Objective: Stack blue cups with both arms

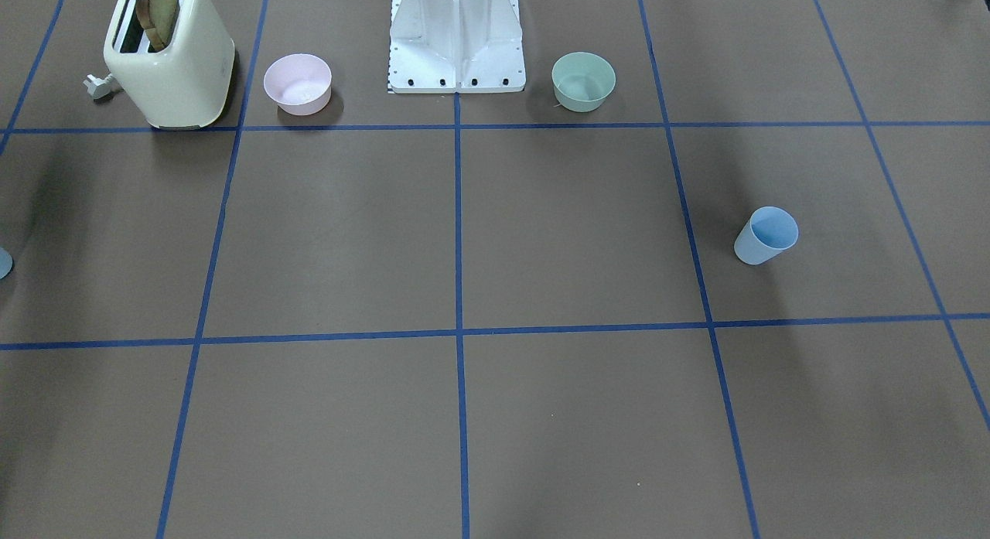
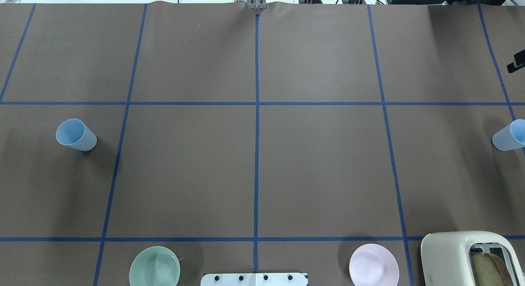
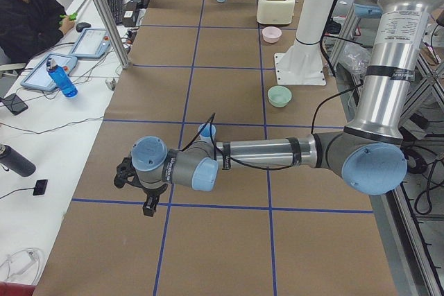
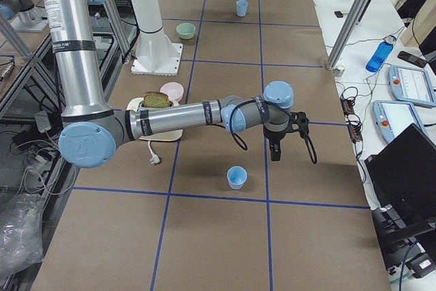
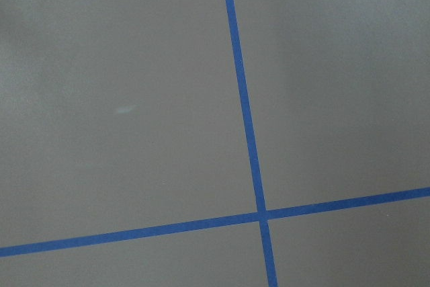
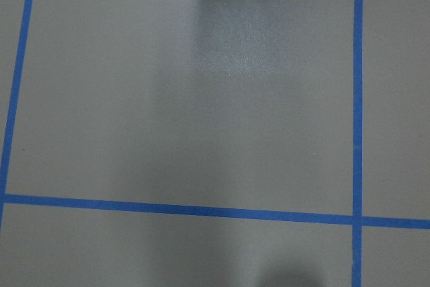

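One blue cup [image 2: 76, 134] stands upright on the robot's left side; it also shows in the front-facing view [image 1: 766, 236] and, partly behind the left arm, in the exterior left view [image 3: 207, 132]. The other blue cup [image 2: 510, 136] stands at the right edge of the overhead view and shows in the exterior right view [image 4: 236, 177]. My left gripper [image 3: 142, 195] hangs beyond its cup, toward the table's left end; it is open. My right gripper [image 4: 275, 155] hovers beside its cup, empty; only a black sliver of it [image 2: 516, 61] shows overhead.
A mint-green bowl [image 2: 154, 267] and a pink bowl [image 2: 373, 265] flank the white pedestal base [image 2: 254, 279]. A cream toaster [image 2: 471, 259] with bread stands near the pink bowl. Both wrist views show only brown paper with blue tape lines. Operators' desks border the far side.
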Available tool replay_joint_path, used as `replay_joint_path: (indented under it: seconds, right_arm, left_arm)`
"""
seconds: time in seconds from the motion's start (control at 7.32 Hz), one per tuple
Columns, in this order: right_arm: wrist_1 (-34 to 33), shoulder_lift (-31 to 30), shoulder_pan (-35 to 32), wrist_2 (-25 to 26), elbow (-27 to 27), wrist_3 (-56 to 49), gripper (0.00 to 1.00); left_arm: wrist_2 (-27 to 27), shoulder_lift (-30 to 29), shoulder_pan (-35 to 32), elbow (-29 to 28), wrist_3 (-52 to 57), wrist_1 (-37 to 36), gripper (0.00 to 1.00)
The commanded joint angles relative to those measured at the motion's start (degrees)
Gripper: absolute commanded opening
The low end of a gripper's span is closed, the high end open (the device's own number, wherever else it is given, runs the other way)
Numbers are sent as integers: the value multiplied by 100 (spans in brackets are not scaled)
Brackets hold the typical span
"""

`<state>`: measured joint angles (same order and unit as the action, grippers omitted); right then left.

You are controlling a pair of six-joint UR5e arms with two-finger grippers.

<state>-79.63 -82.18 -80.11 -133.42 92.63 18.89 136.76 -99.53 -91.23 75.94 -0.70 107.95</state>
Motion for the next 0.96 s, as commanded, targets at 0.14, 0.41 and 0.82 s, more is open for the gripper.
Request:
replay_joint_path:
  seconds: [0.14,0.41,0.82]
  right_arm:
    - [9,17,4,-9,97,-17,100]
    - [148,-444,39,35,105,-60,100]
    - [694,-1238,39,123,343,18,100]
  left_arm:
    - [26,-13,9,122,-9,-11,98]
    - [61,-57,113,664,-1195,24,98]
    - [202,74,1218,1790,-2921,15,98]
